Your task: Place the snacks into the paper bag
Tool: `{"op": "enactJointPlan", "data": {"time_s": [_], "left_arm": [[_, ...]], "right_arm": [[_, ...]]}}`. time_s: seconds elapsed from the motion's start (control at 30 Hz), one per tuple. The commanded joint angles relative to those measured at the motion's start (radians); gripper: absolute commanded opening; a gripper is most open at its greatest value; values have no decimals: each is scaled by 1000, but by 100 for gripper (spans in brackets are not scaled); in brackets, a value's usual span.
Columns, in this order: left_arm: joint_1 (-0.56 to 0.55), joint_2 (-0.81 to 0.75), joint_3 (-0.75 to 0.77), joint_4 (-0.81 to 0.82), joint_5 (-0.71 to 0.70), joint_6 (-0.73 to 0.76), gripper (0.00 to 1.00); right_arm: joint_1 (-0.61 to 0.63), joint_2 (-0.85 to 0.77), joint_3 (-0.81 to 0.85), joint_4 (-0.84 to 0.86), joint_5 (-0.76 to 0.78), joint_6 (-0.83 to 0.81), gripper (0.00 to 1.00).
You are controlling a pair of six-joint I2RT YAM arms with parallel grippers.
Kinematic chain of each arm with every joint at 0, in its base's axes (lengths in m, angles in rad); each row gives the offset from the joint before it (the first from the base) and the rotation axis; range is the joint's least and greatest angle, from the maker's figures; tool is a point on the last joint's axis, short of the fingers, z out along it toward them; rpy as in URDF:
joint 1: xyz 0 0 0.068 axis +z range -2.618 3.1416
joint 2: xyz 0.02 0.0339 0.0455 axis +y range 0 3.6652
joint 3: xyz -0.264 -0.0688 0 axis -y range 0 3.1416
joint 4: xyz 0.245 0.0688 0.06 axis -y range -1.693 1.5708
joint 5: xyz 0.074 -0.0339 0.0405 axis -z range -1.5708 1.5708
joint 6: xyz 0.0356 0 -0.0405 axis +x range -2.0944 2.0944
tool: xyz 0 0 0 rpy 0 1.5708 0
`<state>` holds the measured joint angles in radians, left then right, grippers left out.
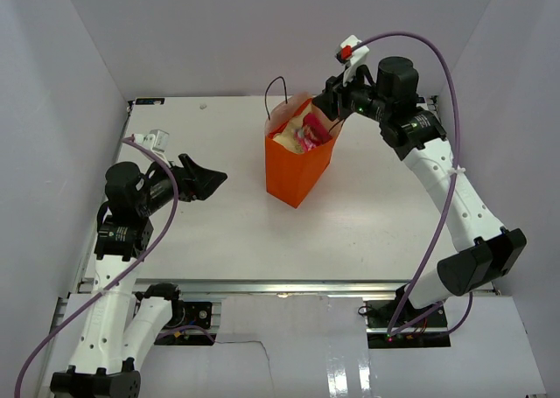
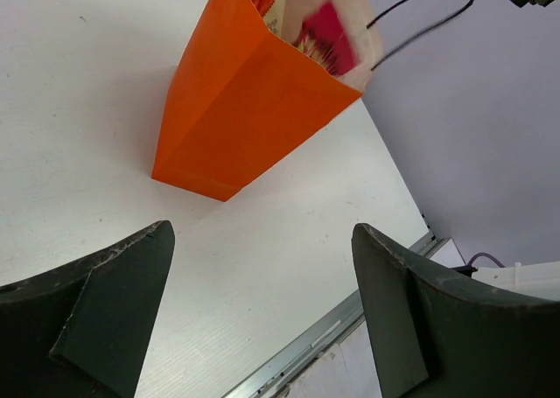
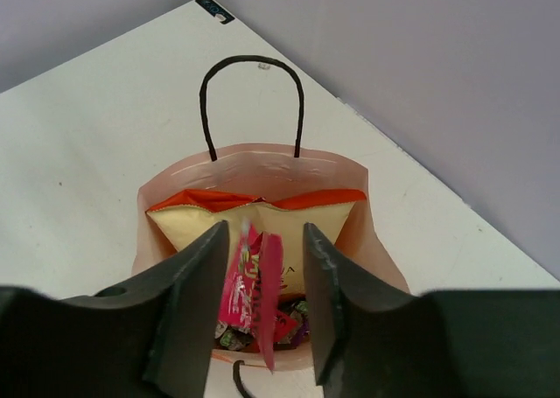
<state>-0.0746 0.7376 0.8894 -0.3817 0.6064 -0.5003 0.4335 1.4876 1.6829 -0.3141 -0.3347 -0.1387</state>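
right gripper, jaws apart, hovers over the open orange paper bag as a light, slippery pink packet drops into it; best pinched at its crimped edge. left gripper open, empty.

1. Paper bag stands upright on surface, near middle, toward the far side.
2. Chip bag inside the paper bag, against its far wall.
3. Small packets lie at the bag bottom, in front of the chip bag.
4. Right tool above the bag mouth; pink packet below its fingers, falling into the bag.
5. Left tool left of the bag, well apart.
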Motion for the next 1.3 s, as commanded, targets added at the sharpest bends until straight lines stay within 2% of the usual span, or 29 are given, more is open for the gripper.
{"op": "enactJointPlan", "data": {"time_s": [0.0, 0.1, 0.17, 0.23, 0.37, 0.4, 0.47, 0.5, 0.53, 0.7, 0.83, 0.97, 1.27], "left_arm": [[-2, -14, -9, 12, -13, 14, 93], [-2, -15, -9, 12, -19, 16, 93], [-1, -11, -6, 10, -17, 16, 93], [-2, -9, 0, 10, -19, 17, 93], [-2, -13, 16, -6, -55, 26, 93], [-2, -17, 17, -9, -68, 29, 93], [-1, -26, 19, -22, -112, 32, 94], [-1, -29, 17, -25, -132, 29, 96], [-1, -33, 16, -28, -155, 26, 98], [-1, -47, 9, -26, -267, 0, 98], [-1, -24, 10, -23, -281, -7, 98], [-1, 3, 8, -20, -283, -15, 98], [-2, 28, 2, -8, -284, -7, 98]], "right_arm": [[-18, -20, -14, 21, 13, -15, 48], [-32, -21, -11, 21, 10, -21, 67], [-44, -23, 6, 21, -7, -22, 70], [-58, -27, 26, 14, -23, -25, 80], [-123, -56, 57, -8, -44, 28, 92], [-143, -75, 34, -13, -49, 42, 98], [-211, -110, -11, -26, -62, 66, 100], [-252, -122, -62, -36, -50, 74, 93], [-271, -133, -89, -43, -40, 80, 90], [-377, -217, -219, -106, 86, 111, 90], [-389, -292, -372, -111, 207, 87, 90], [-389, -377, -475, -105, 256, 86, 90], [-389, -460, -571, -74, 329, 128, 90]]}}
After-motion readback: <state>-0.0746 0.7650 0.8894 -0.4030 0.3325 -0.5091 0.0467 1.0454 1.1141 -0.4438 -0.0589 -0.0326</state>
